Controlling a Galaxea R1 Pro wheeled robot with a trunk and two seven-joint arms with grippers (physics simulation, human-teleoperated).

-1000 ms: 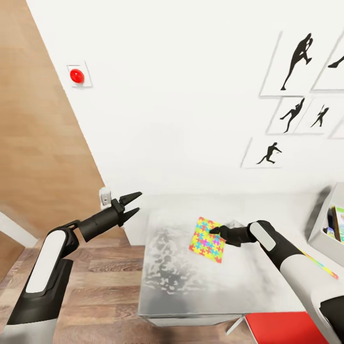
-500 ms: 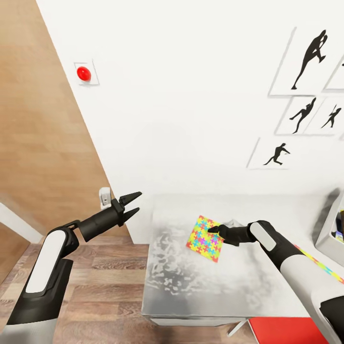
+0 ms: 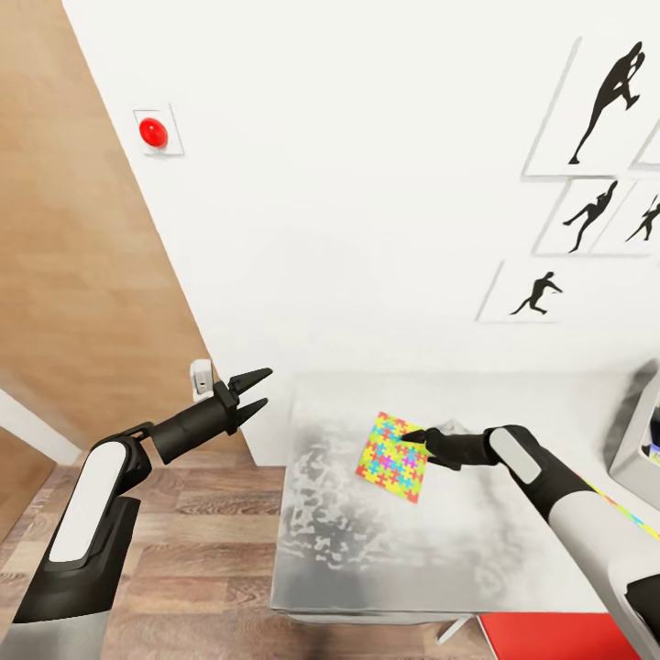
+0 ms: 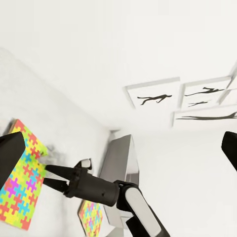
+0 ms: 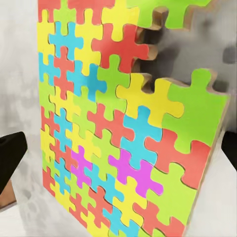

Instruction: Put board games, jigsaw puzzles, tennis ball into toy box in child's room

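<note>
Hovering R tool point(image 3: 417, 435), jaws apart, at puzzle point(image 3: 395, 456)

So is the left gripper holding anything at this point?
No: in the head view the left gripper hangs open and empty over the floor, left of the table, well apart from the jigsaw puzzle.

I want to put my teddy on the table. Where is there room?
The table is bare in front of the jigsaw puzzle, toward its near edge, and behind it up to the wall. It is crowded where the right gripper meets the puzzle and by the toy box.
</note>
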